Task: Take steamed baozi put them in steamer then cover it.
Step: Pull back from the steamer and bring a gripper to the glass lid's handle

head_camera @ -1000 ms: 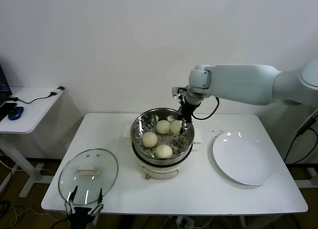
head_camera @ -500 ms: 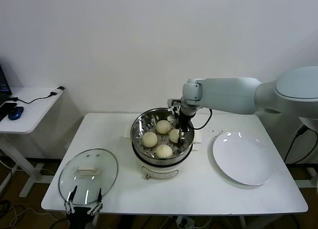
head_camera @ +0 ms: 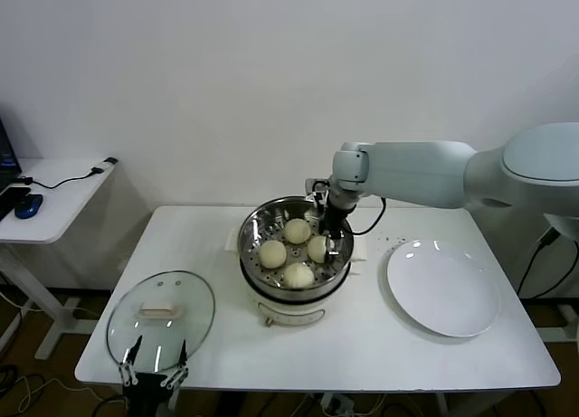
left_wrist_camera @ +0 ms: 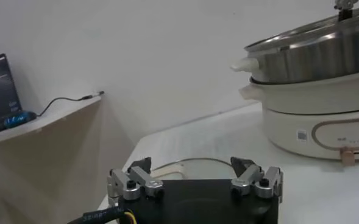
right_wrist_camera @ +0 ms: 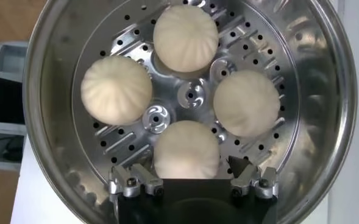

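Stainless steel is gleaming below my right pincer (right_wrist_camera: pixel 192 180), which is hanging just inside the steamer (head_camera: pixel 257 225) near its right rim, fingers spread apart and holding nothing. In the right wrist view the nearest baozi (right_wrist_camera: pixel 186 149) is lying between my open fingertips, resting on the perforated floor. The four steamed baozi (head_camera: pixel 297 231) are sitting in a loose ring inside the basket, close together. The steamer is standing on its white cooker base (head_camera: pixel 288 310) near the middle of the white bench (head_camera: pixel 362 345). The cover (head_camera: pixel 161 320), a glass lid with a white bar handle, is lying flat on the bench's front left corner, well apart from the steamer. My left pincer (head_camera: pixel 154 374) is waiting at the lid's near edge, fingers wide open and empty. An empty white plate (head_camera: pixel 443 288) is lying to the right of the steamer.
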